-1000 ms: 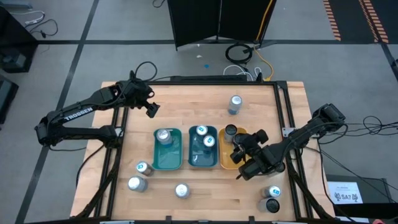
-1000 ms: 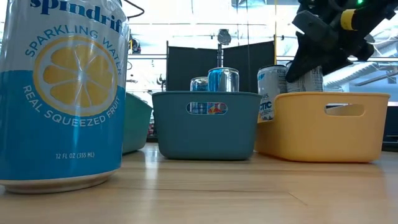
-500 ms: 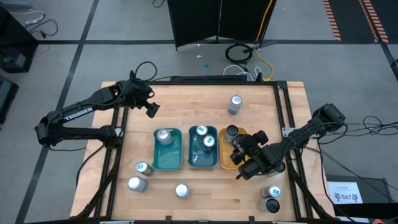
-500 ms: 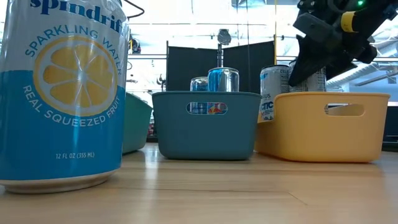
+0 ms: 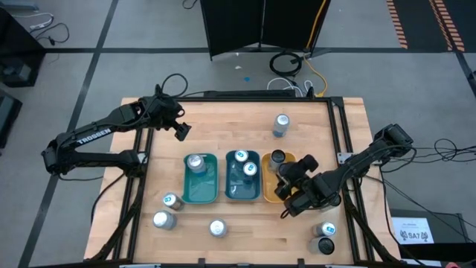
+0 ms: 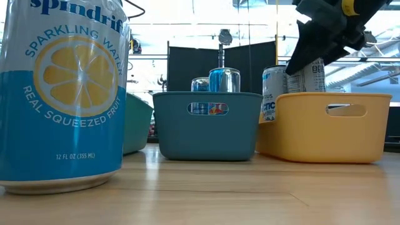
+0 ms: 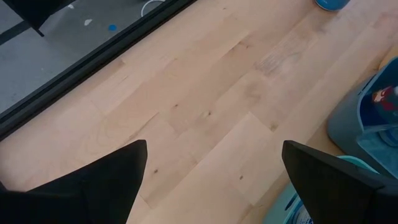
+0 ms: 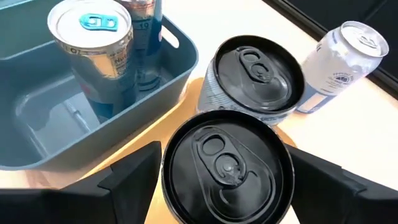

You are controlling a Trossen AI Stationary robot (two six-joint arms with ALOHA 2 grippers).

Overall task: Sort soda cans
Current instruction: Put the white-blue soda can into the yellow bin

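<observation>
1. The right gripper (image 5: 286, 179) hangs over the orange tray (image 5: 268, 195), toward 4 o'clock of the table (image 5: 223, 138); its fingers (image 8: 134, 174) are clamped on a dark-topped can (image 8: 227, 165).
2. In the right wrist view, that held can sits just beside a second dark-topped can (image 8: 254, 78), which stands in the orange tray.
3. The blue tray (image 5: 242, 193), at table centre, holds two blue-marked cans (image 5: 240, 157).
4. The green tray (image 5: 200, 190), at 9 o'clock of the blue one, holds one can (image 5: 195, 162).
5. A lone can (image 5: 280, 123) stands at 1 o'clock of the table.
6. Three cans (image 5: 216, 228) stand loose around 7 o'clock; two more (image 5: 325, 230) at 5 o'clock.
7. The left gripper (image 5: 181, 130) waits at 10 o'clock above bare wood, fingers (image 7: 93, 186) spread apart, holding nothing.
</observation>
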